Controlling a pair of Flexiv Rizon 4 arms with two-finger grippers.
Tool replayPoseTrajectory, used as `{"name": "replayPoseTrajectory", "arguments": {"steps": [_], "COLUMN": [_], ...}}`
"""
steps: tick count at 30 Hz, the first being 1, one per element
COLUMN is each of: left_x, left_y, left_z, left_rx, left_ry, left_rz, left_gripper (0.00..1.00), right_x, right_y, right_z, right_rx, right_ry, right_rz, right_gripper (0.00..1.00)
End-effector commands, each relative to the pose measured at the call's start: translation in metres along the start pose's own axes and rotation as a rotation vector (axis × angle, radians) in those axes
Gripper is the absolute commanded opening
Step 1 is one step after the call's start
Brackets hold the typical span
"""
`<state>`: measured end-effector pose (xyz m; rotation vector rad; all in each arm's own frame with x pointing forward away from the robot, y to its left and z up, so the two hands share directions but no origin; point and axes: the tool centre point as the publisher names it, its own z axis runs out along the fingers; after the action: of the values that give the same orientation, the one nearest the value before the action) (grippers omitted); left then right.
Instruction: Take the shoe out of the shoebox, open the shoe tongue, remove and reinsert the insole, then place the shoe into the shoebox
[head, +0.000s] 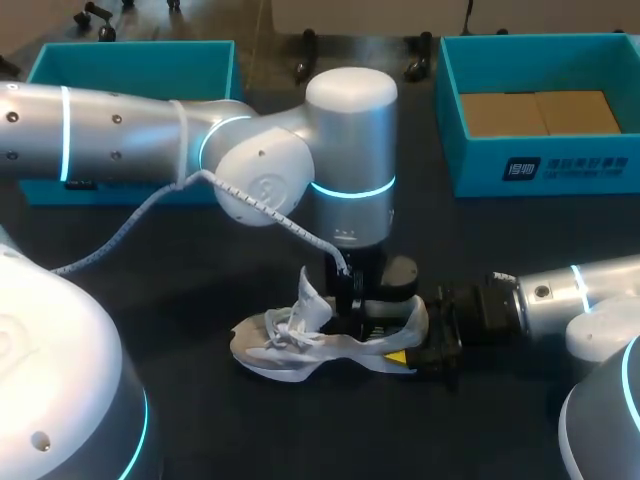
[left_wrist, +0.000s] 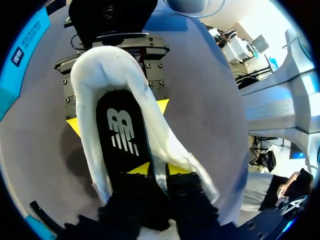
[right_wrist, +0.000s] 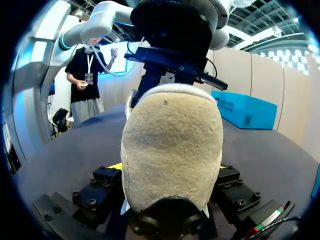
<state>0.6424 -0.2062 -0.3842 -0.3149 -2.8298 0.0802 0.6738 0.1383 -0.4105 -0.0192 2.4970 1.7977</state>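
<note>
Two grippers are clamped on the white sneaker (head: 290, 345), which is set on the dark counter (head: 180, 300). Its heel is held from both sides by the right gripper (right_wrist: 170, 167). Its side wall is pinched by the left gripper (left_wrist: 158, 170), one fingertip inside on the black insole (left_wrist: 125, 160), where a white logo (left_wrist: 122, 132) is printed. White print is carried by the teal shoebox (head: 590, 165), well beyond the right gripper.

The shoe (head: 290, 345) is white with a beige heel; its insole (left_wrist: 125, 150) is black with a white mark; the shoebox (head: 475, 165) is teal.
</note>
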Motion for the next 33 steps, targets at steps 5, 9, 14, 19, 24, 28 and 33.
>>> {"name": "replayPoseTrajectory", "arguments": {"steps": [5,9,14,19,24,28,33], "left_x": [0.000,-0.001,-0.003,-0.014,-0.026,-0.033,-0.040], "left_y": [-0.005,-0.004,-0.003,-0.003,-0.004,-0.006,-0.004], "left_z": [0.010,0.016,0.022,0.019,0.019,0.022,0.019], "left_rx": [-0.016,-0.026,-0.044,-0.061,-0.087,-0.112,-0.109], "left_ry": [-0.050,-0.094,-0.146,-0.183,-0.240,-0.268,-0.275], "left_rz": [-0.002,-0.021,-0.040,-0.074,-0.114,-0.146,-0.187], "left_gripper": [0.27,0.27,0.26,0.20,0.14,0.04,0.00], "right_x": [-0.001,-0.001,-0.001,-0.001,-0.001,-0.001,-0.001], "right_y": [-0.003,-0.003,-0.003,-0.003,-0.003,-0.003,-0.003], "right_z": [0.003,0.003,0.003,0.003,0.003,0.003,0.003], "right_rx": [0.004,0.004,0.004,0.004,0.004,0.004,0.004], "right_ry": [0.001,0.001,0.001,0.001,0.001,0.001,0.001], "right_rz": [0.001,0.001,0.001,0.001,0.001,0.001,0.001], "right_gripper": [0.00,0.00,0.00,0.00,0.00,0.00,0.00]}}
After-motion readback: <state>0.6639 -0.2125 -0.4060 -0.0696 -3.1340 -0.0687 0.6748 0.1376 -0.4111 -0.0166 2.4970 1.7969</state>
